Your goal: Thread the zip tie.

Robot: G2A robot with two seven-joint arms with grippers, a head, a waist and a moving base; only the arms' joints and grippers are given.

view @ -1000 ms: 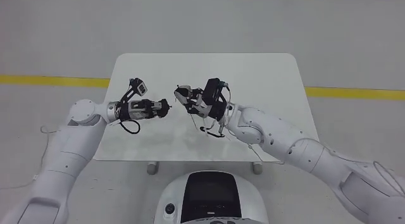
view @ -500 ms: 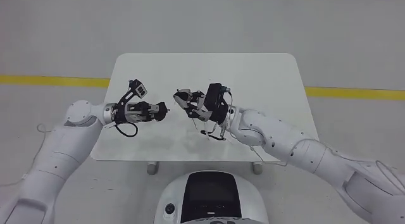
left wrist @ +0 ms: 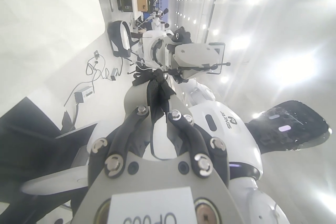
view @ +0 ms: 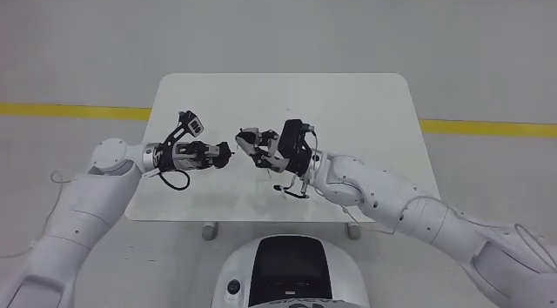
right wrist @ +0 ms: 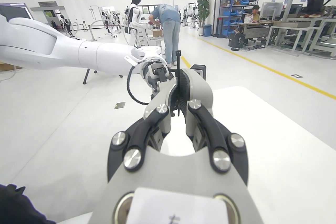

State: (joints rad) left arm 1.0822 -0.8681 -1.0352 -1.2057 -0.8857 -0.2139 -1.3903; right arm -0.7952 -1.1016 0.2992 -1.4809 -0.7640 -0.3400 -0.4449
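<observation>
Two white robot arms meet in mid-air over a white bench (view: 365, 99) that takes up the middle of the overhead frame. The left arm comes in from the lower left of that frame and the right arm from the lower right. Their tips face each other just left of centre, near but apart, above the bench's left half. Holding the work off the bench likely leaves both ends of the tie free to be lined up.

The right gripper (view: 247, 141) has its fingers (right wrist: 199, 88) clenched on a thin black zip tie (right wrist: 178, 59). The strap stands upright between them, with its small square head poking out above, probably so the opening is exposed for the tail.

The left gripper (view: 223, 153) points toward it with its fingers (left wrist: 134, 101) pressed together. Whether they pinch the tie's tail cannot be made out. Threading looks not yet done, since the strap stands straight.
</observation>
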